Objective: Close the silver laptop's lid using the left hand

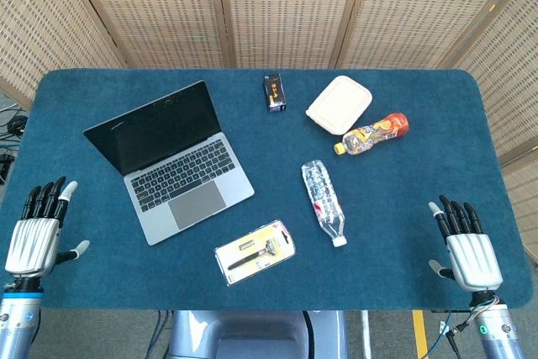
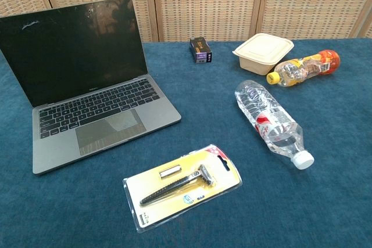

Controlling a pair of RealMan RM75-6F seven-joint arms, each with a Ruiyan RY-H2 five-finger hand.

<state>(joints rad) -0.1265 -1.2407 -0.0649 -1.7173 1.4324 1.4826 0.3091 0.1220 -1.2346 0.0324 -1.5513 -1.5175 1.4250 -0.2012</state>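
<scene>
Both my hands hover open above the table's near edge, holding nothing.

From the head view, my left hand (image 1: 35, 229) hovers with fingers spread, near the silver laptop (image 1: 172, 161), whose lid stands open; my right hand (image 1: 466, 241) hovers well apart at the far side. From the chest view, neither hand shows; the laptop (image 2: 87, 85) sits at left, screen dark and upright, a packaged razor (image 2: 181, 187) just before it.

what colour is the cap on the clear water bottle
White; the cap shows best in the chest view.
</scene>
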